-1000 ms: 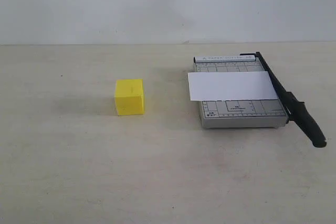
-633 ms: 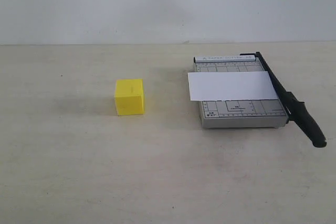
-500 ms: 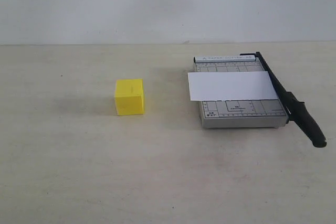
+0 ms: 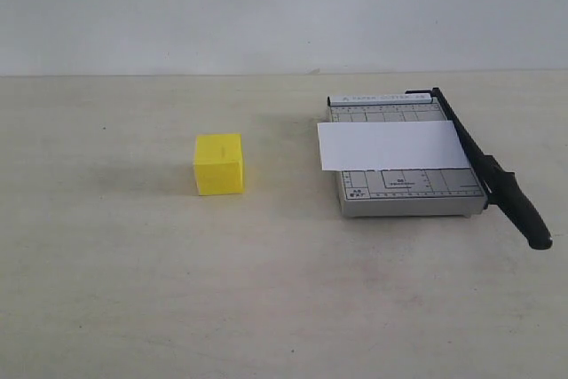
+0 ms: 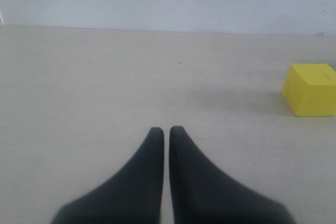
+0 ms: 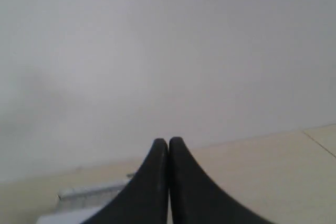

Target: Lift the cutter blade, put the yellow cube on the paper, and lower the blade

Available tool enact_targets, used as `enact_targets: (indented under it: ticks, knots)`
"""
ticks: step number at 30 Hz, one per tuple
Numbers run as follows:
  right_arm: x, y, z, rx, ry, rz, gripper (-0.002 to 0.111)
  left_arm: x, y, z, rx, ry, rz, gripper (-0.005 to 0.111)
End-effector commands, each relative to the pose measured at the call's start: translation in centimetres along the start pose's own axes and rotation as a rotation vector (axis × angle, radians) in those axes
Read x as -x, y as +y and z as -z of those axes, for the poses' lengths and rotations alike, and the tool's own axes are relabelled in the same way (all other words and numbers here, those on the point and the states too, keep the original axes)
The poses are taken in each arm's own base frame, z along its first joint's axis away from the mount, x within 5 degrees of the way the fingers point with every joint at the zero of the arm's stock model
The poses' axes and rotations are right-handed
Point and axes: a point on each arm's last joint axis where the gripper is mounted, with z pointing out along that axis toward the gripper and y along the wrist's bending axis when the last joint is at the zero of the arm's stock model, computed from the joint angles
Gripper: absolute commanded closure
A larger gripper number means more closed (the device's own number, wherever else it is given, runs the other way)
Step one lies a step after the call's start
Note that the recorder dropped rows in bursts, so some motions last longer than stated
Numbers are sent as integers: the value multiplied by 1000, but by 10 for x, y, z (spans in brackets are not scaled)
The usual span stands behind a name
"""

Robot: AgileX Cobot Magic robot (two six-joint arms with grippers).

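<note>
Only the right gripper had moved over the last second. On the left gripper (image 5: 166, 129) and right gripper (image 6: 168, 141) the jaws sat pressed together, empty. The matte yellow cube (image 4: 218, 164) rested on the pale surface (image 4: 133, 290), well apart from the left jaws. White paper (image 4: 390, 145) lay across the grey gridded base (image 4: 404, 191), with the cutter blade (image 4: 486, 169) lowered alongside. The right wrist view showed only a blurred, cut-off corner of the base.
</note>
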Motion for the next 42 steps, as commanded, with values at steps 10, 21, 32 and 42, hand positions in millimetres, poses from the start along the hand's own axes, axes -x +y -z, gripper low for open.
enact_targets:
  ticks: [10,21,32,42]
  knots:
    - [-24,9,-127,31,546,158,108,2,0,1,-4,-13,0,102]
    - [-35,6,-110,9,249,73,108,2,0,1,-4,-13,0,102]
    - [-68,7,-100,70,475,194,91,2,0,1,-4,-13,0,102]
    - [-92,5,-107,58,587,143,47,2,0,1,-4,-13,0,102]
